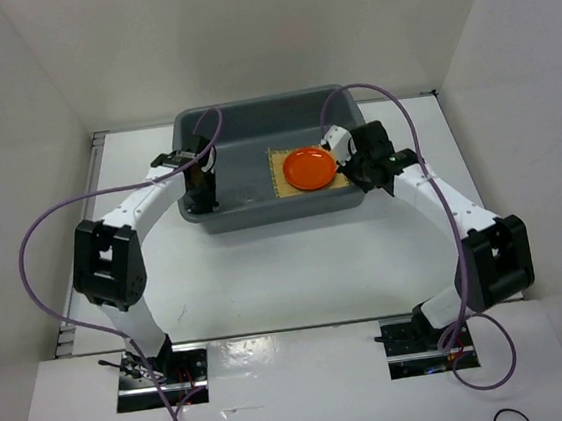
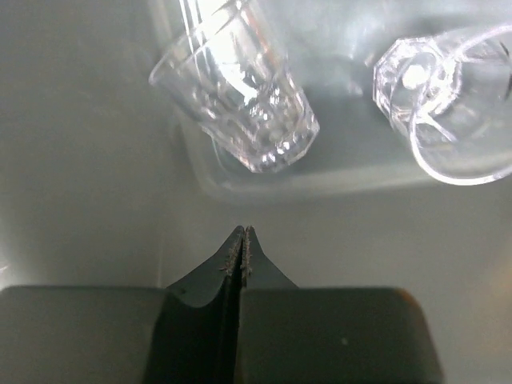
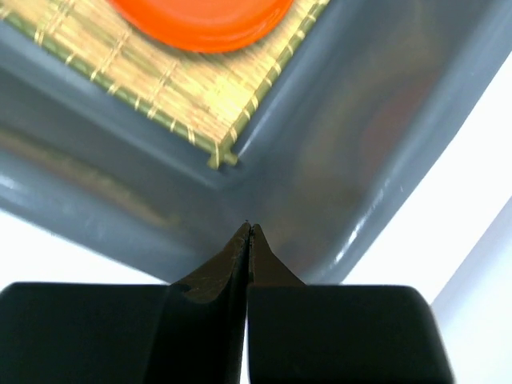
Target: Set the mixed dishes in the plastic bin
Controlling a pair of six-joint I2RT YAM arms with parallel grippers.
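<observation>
right gripper (image 3: 247,232): jaws pressed together, empty | below it: corner of plastic bin (image 3: 376,136) | in bin: woven mat (image 3: 184,84), orange plate (image 3: 200,20) on top

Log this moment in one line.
left gripper: shut, empty | right gripper: shut, empty | bin: mat, orange plate on it, two clear cups
</observation>
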